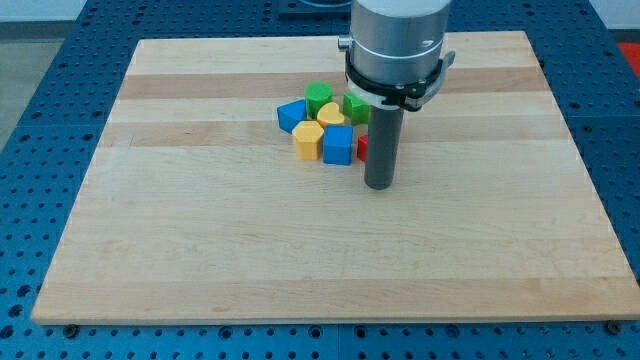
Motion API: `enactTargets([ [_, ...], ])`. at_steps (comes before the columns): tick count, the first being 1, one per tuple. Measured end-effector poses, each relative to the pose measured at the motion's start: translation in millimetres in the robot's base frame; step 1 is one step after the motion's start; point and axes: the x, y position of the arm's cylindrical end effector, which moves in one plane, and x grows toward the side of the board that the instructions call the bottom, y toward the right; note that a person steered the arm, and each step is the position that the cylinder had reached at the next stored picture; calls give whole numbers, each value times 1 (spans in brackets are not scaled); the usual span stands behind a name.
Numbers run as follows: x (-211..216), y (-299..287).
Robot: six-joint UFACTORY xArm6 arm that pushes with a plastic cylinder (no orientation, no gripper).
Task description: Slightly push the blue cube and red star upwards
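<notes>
The blue cube [338,146] sits near the board's middle, at the lower right of a tight cluster of blocks. The red star [363,147] lies just to the right of the cube and is mostly hidden behind my rod. My tip [379,186] rests on the board just below and to the right of the red star, close to the blue cube's lower right corner. The rod comes down from the arm's grey body at the view's top.
The cluster also holds a yellow hexagonal block [308,141], a yellow heart [331,115], a blue wedge-like block [291,115], a green round block [319,97] and a green block [356,106]. The wooden board [200,240] lies on a blue perforated table.
</notes>
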Motion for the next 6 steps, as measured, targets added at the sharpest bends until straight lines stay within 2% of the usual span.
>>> enactTargets([
  [3, -21, 0],
  [6, -23, 0],
])
